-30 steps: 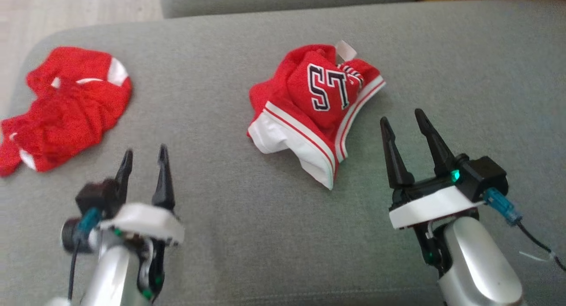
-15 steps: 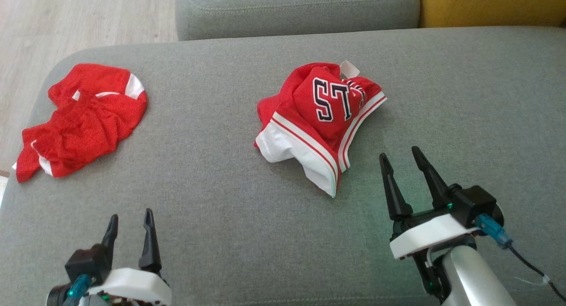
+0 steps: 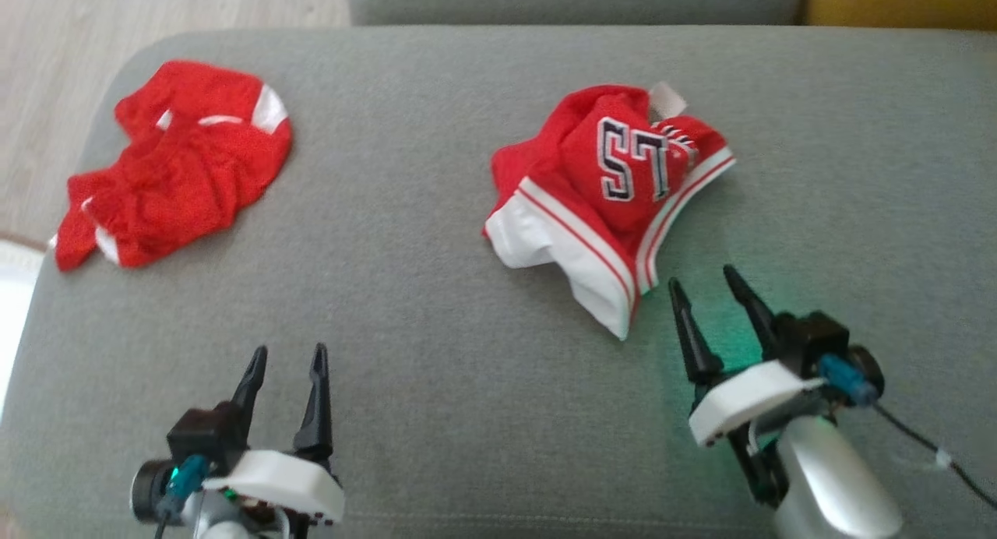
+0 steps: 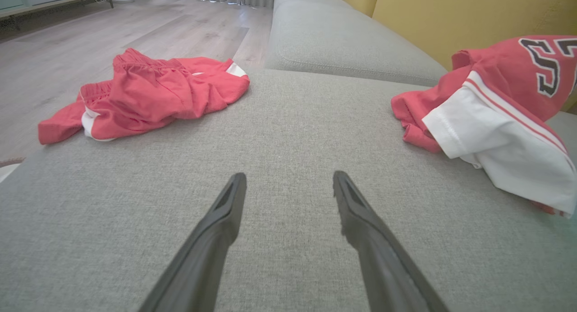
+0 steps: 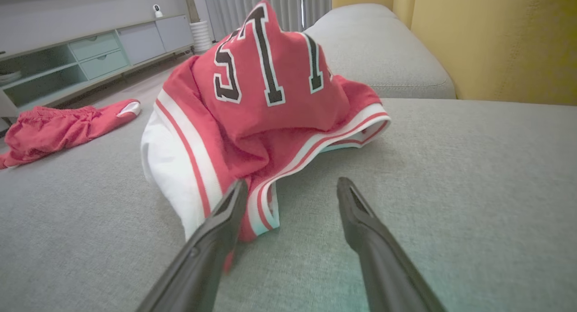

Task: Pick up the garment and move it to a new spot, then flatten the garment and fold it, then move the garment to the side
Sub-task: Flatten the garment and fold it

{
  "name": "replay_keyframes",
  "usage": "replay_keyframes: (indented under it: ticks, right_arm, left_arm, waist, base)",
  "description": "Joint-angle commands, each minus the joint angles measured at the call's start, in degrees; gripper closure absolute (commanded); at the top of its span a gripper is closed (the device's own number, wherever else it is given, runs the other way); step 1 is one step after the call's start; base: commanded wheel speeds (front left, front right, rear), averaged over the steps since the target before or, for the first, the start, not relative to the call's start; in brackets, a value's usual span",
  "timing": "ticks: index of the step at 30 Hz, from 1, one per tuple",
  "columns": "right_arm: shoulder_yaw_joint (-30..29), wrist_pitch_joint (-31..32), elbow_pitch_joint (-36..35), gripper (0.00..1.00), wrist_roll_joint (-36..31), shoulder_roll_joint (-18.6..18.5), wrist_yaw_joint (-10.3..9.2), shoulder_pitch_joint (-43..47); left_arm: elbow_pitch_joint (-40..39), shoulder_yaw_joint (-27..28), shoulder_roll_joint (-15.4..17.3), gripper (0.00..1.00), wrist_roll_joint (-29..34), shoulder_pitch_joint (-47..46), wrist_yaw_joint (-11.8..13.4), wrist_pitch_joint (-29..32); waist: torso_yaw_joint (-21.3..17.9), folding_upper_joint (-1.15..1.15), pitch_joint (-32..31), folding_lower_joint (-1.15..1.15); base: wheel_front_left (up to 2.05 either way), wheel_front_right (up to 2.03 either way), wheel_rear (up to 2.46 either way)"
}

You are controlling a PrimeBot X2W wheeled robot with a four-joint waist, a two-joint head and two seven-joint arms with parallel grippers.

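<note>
The lettered garment [image 4: 496,122] runs off the left wrist view's right edge, its lettering cut short. In the right wrist view, a finger [image 5: 212,249] of the right gripper [image 5: 293,182] covers part of its hem. A white object [image 5: 156,10] on the far cabinet [image 5: 90,55] is too small to tell.

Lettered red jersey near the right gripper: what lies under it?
The jersey lies crumpled directly on the grey sofa cushion. Its bunched folds cover the patch beneath, so anything under the middle cannot be seen.

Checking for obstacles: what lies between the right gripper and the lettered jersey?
A narrow strip of bare grey cushion separates right gripper from jersey, per head view.
</note>
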Motion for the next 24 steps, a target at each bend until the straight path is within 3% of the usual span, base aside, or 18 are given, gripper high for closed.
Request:
replay_keyframes:
  ticks: [1,8,11,12,13,14,16,17,24]
  right_arm:
    - [0.5,-0.6,0.0,0.0,-0.7,0.3,0.43,-2.8]
    - [-0.3,-0.6,5.7,0.01,-2.1,0.3,0.43,-5.9]
    - [-0.7,-0.6,8.2,0.09,-2.9,0.3,0.43,-7.0]
    - [-1.0,-0.6,8.9,0.13,-3.0,0.3,0.43,-7.3]
    - [-1.3,-0.6,9.8,0.27,-3.2,0.3,0.43,-7.5]
    - [-1.7,-0.6,10.5,0.51,-3.2,0.3,0.43,-7.8]
    - [-2.3,-0.6,11.6,0.75,-3.0,0.3,0.43,-8.1]
    - [-2.7,-0.6,11.9,1.0,-3.0,0.3,0.43,-8.3]
    - [-4.2,-0.6,11.0,1.0,-2.9,0.3,0.43,-8.4]
  left_arm:
    - [-1.3,1.2,0.1,0.0,-0.5,-2.5,-0.2,-0.5]
    - [-1.1,-0.5,0.1,0.0,-1.0,-3.5,-0.1,-0.5]
    - [-0.9,-0.8,0.1,0.0,-1.3,-3.8,-0.2,-0.5]
    - [-1.0,-0.9,0.1,0.0,-1.3,-4.0,-0.2,-0.5]
    - [-1.0,-1.0,0.1,0.0,-1.3,-4.1,-0.3,-0.5]
    - [-1.1,-1.1,0.1,0.0,-1.3,-4.3,-0.4,-0.5]
    - [-1.2,-1.2,0.1,0.0,-1.3,-4.5,-0.5,-0.5]
    - [-1.2,-1.3,0.1,0.0,-1.3,-4.6,-0.5,-0.5]
    - [-0.5,-1.0,0.1,0.0,-1.3,-4.8,-0.6,-0.5]
  waist:
    - [1.6,0.0,1.4,0.0]
    - [3.8,0.0,3.0,0.0]
    - [4.6,0.0,3.6,0.0]
    - [4.9,0.0,3.8,0.0]
    - [5.0,0.0,4.0,0.0]
    - [5.2,0.0,4.2,0.0]
    - [5.5,0.0,4.5,0.0]
    - [5.5,0.0,4.6,0.0]
    - [4.9,0.0,4.6,0.0]
  base:
    - [0.0,0.0,0.0]
    - [0.0,0.0,0.0]
    - [0.0,0.0,0.0]
    - [0.0,0.0,0.0]
    - [0.0,0.0,0.0]
    - [0.0,0.0,0.0]
    - [0.0,0.0,0.0]
    - [0.0,0.0,0.0]
    - [0.0,0.0,0.0]
